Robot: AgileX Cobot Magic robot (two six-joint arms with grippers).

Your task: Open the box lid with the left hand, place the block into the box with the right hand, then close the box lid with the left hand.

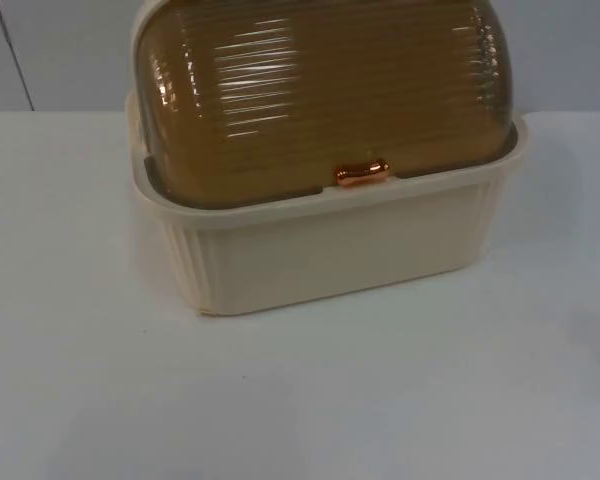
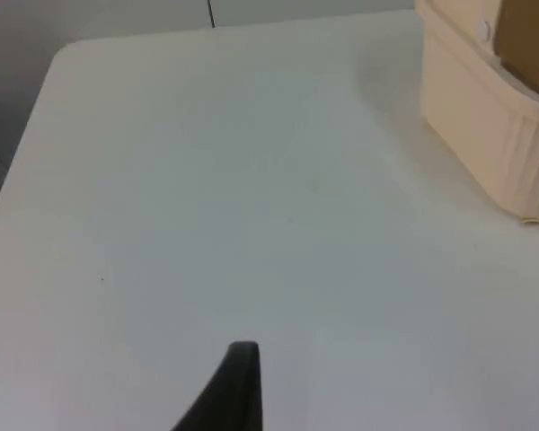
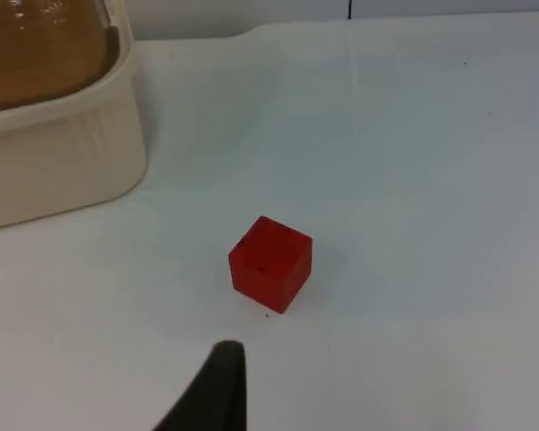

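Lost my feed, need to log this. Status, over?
Left gripper waits over bare table; right gripper near red block. Box lid shut. Nothing in the way.

I am finding no readable text, label, brand, number or sign: the cream box (image 1: 330, 250), its ribbed amber lid (image 1: 320, 90), the red block (image 3: 270, 264) and the white table (image 1: 300, 400) are all showing plain surfaces.

Black tapered fingertip (image 2: 238, 386) on each end effector, matte finish.
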